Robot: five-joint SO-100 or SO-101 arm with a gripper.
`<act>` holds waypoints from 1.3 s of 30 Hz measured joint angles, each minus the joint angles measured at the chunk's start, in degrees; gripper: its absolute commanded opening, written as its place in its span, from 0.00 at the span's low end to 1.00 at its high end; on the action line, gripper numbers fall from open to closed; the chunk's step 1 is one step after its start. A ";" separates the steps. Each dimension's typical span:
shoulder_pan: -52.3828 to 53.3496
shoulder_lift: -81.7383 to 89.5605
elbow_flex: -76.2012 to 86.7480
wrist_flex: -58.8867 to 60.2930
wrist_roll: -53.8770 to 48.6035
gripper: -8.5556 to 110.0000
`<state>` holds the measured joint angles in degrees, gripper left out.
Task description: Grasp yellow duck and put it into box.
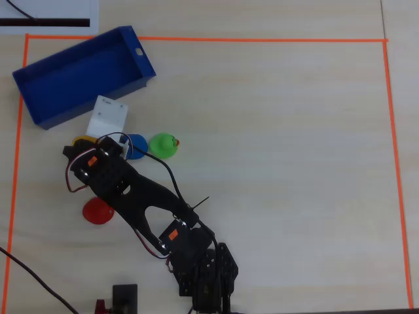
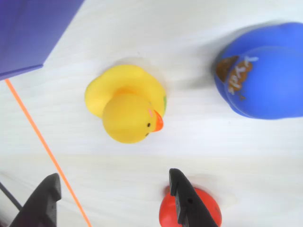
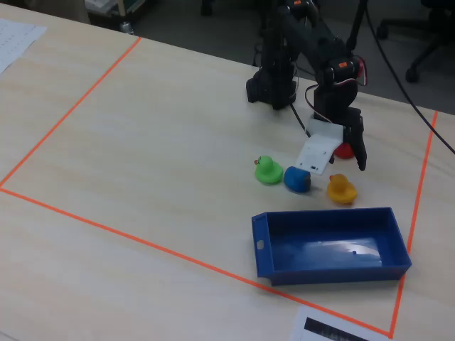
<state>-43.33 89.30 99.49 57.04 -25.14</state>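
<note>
A: Position of yellow duck (image 2: pixel 129 109) relative to gripper (image 2: pixel 113 196)?

B: The duck sits upright on the bench (image 1: pixel 275 131), clear of the gripper. In the wrist view both black fingers (image 2: pixel 185 198) enter from the bottom edge, spread wide with nothing between them; the duck lies just beyond the tips, centred on the gap. In the fixed view the gripper (image 3: pixel 355 153) hangs above the duck (image 3: pixel 342 189), which stands just beside the long wall of the box (image 3: pixel 331 268), outside it.

A: Materials and shapes?

B: The duck is smooth, rounded and glossy, with an orange beak pointing right in the wrist view. The box is a rectangular blue bin with low walls, empty. The bench is pale wood grain, marked with an orange tape line (image 2: pixel 45 146).

A: Surroundings and obstructions?

B: A blue duck (image 2: pixel 262 71) stands to the right, apart from the yellow one. A red duck (image 2: pixel 194 210) lies partly behind the right finger. A green duck (image 1: pixel 163 144) stands beyond the blue one in the overhead view.
</note>
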 measured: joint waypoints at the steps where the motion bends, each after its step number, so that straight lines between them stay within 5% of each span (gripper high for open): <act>1: 0.00 -0.35 0.00 -0.35 -0.26 0.35; 19: 2.72 -6.50 0.00 -6.68 -4.48 0.33; 27: 2.64 -8.26 0.00 -9.49 -4.48 0.08; 34: 2.90 -7.73 -0.26 -9.32 -4.48 0.07; 39: 5.27 0.88 -8.35 3.96 -4.48 0.07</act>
<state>-38.06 90.18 91.14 61.00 -29.62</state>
